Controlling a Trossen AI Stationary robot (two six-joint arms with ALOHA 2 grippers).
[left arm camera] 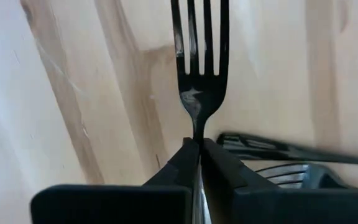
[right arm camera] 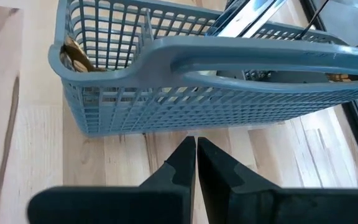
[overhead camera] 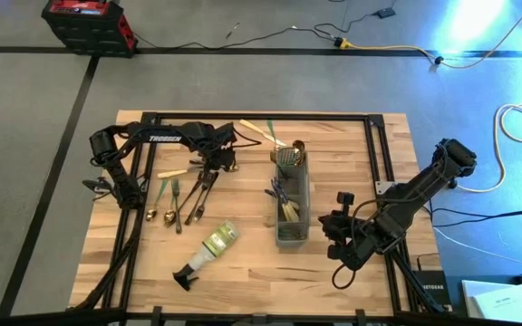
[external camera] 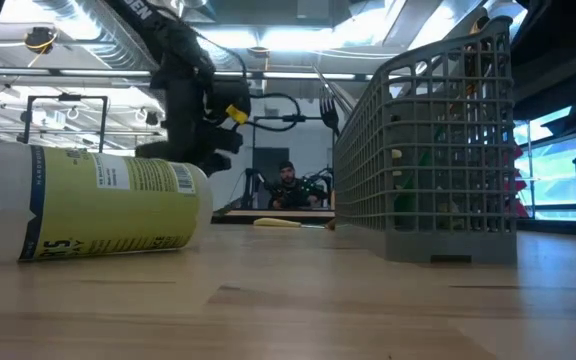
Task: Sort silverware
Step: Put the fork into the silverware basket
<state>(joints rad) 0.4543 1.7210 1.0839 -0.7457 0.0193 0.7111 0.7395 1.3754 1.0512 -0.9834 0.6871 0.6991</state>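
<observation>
Two dark arms work a wooden table [overhead camera: 243,281] strewn with silverware; the left gripper [left arm camera: 197,146], reaching in from the table's far left corner, has its fingers [left arm camera: 176,163] pinched tight on the neck of a dark fork [left arm camera: 199,68], whose four tines point away from the jaws over bare wood; seen from above, that gripper [overhead camera: 227,161] hangs over the table's far half, just left of the grey mesh caddy [overhead camera: 291,237] and above the loose pile; several more pieces of silverware [overhead camera: 181,201] lie flat on the boards below and to the left of it, dark and gold forks and spoons side by side, one cream-handled piece [overhead camera: 172,173] a little apart; two light-handled pieces [overhead camera: 259,131] rest near the far edge beside the caddy, and others stand inside its compartments; a clear spray bottle [overhead camera: 208,249] with a black nozzle lies on its side near the front edge; the right gripper [right arm camera: 196,163] waits raised at the caddy's near right side, fingers pressed together and holding nothing; at table height, a person [external camera: 286,185] sits in the room beyond.
</observation>
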